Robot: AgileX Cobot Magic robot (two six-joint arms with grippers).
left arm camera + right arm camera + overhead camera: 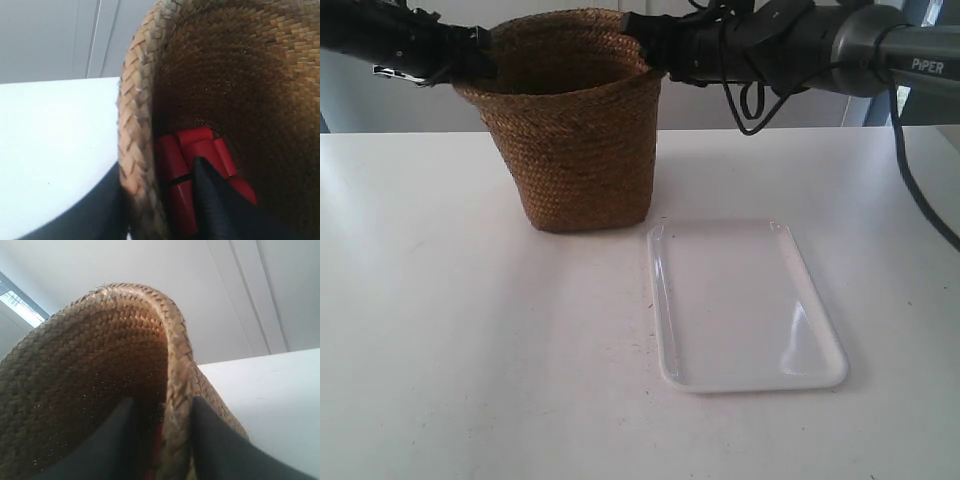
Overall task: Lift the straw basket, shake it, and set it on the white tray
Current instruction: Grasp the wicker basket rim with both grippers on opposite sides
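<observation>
Gripping: both grippers are clamped on the braided rim of the straw basket [575, 150], one on each side
Left gripper [155, 170]: closed on the rim, one dark finger inside the basket and one outside, weave pinched between them
Right gripper [162, 402]: same deal, rim squeezed between its two dark fingers, one in and one out
Arms: the arm at the exterior view's left [410, 45] and the arm at the exterior view's right [770, 40] both reach in level at rim height
Basket spot: upright toward the back of the white table [470, 350]; the base looks like it's down on the surface, though honestly I can't tell if it's a hair off
White tray [740, 310]: flat on the table nearer the camera and toward the right side of the exterior view, its far left corner just beside the basket's base; the basket isn't on it
Inside the basket: some red cylinder-shaped pieces [192, 145] at the bottom, seen from the left wrist view
</observation>
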